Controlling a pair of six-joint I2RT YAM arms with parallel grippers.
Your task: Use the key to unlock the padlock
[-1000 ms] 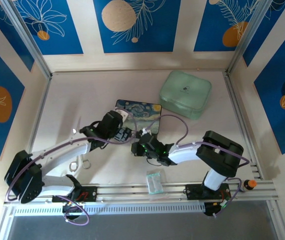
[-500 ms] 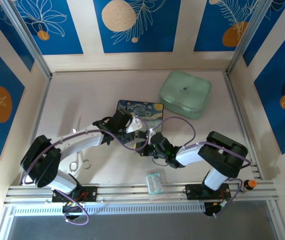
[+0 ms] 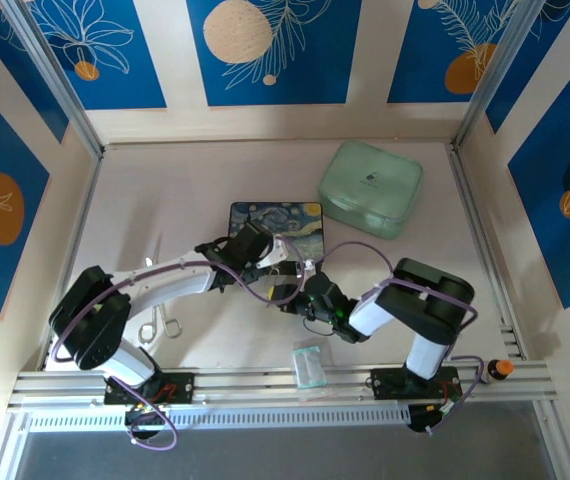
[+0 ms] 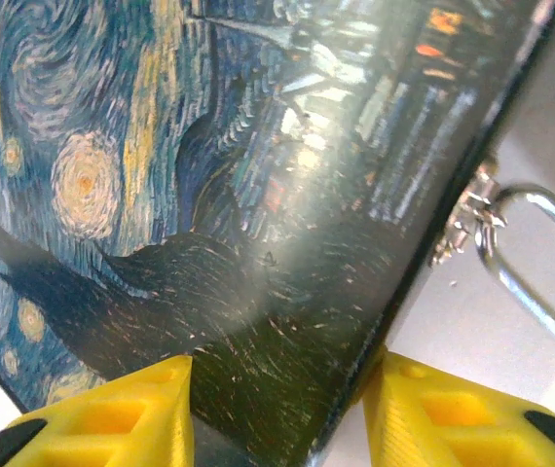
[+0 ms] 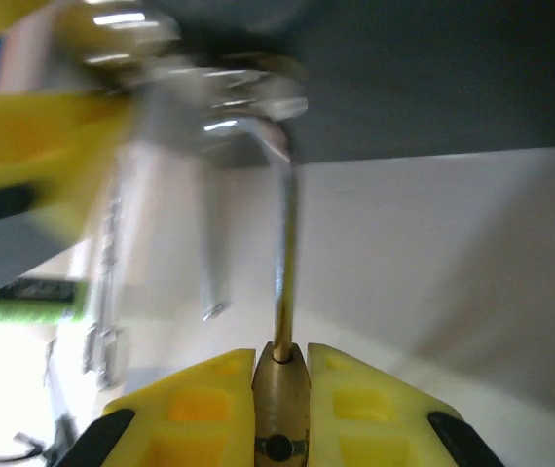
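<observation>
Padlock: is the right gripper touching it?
Touching. The right wrist view shows the brass padlock wedged between the yellow fingers of the right gripper, no gap on either side, its shackle sticking up.

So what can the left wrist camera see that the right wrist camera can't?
Only the left wrist camera shows the starry-night painted lid of the box, with the left gripper straddling its edge. Only the right wrist camera shows the brass body of the padlock, pinched in the right gripper. Both show the silver shackle hooked through the latch on the box.
</observation>
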